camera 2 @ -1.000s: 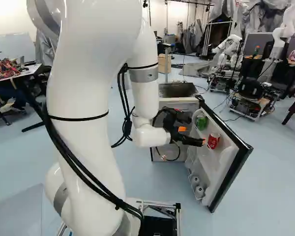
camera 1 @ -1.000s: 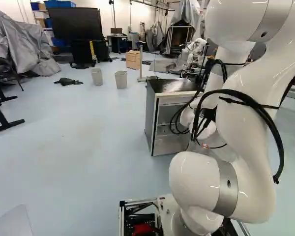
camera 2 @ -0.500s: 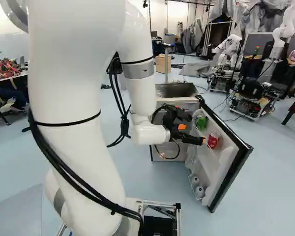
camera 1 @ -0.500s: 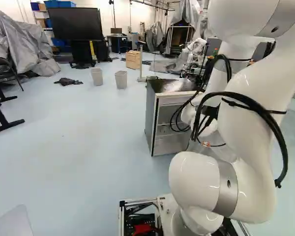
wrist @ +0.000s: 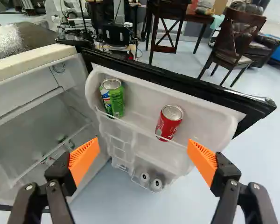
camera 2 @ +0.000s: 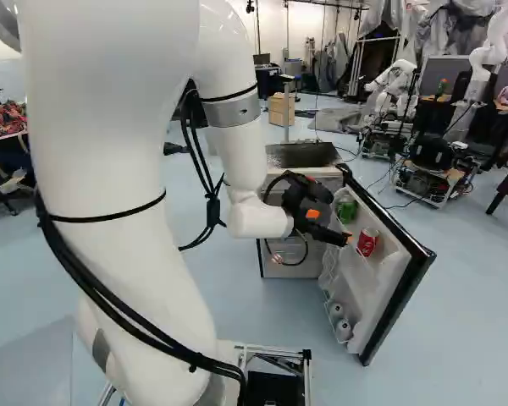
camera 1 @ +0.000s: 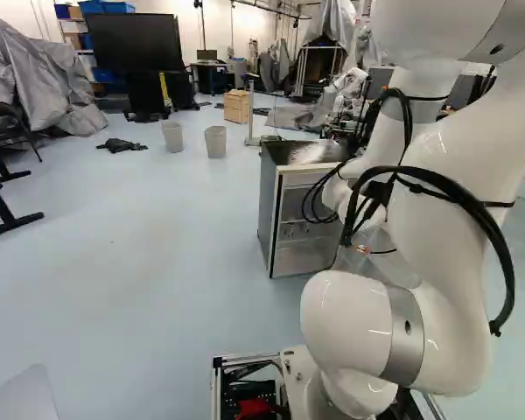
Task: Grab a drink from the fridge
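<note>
In the right base view my gripper (camera 2: 332, 227) stands in front of the opened fridge door. The wrist view shows the gripper (wrist: 142, 158) open, nothing between its orange pads. Ahead of it, in the upper door shelf, stand a red can (wrist: 169, 122) and, nearer the hinge, a green can (wrist: 113, 98). Two pale cans (wrist: 156, 184) sit in the lower door rack. The fridge (camera 1: 284, 210) shows its side and interior in the left base view; the arm hides its door there.
The black-edged door (camera 2: 396, 292) juts out at an angle from the fridge body. Beyond it stand another robot (camera 2: 440, 165) and wooden chairs (wrist: 231, 42). Two grey bins (camera 1: 215, 142) are on the floor beyond the fridge, to its left in the left base view.
The arm has shifted leftward in the right base view, and the gripper has tilted and moved slightly beside the door. The base, fridge and cans have not moved.
</note>
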Available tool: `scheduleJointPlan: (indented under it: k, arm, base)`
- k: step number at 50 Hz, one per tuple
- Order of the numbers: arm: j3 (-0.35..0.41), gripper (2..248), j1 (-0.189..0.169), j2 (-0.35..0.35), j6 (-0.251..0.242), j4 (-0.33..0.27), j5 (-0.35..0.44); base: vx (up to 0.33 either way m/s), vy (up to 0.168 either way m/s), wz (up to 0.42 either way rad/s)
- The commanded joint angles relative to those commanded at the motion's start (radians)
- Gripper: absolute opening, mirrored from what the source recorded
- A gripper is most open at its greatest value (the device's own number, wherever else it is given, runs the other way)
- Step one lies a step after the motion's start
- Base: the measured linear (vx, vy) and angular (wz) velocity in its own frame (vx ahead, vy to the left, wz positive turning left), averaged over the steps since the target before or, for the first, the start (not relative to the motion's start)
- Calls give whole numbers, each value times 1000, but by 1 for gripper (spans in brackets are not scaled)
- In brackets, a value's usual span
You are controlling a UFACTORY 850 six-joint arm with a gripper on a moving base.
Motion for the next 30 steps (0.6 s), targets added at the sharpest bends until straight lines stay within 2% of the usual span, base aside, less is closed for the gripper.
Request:
scheduleJointPlan:
  k: [30]
  arm:
    - [-66, 247, 31, 31, 0, 220, -166]
  base:
    - [0, 0, 0]
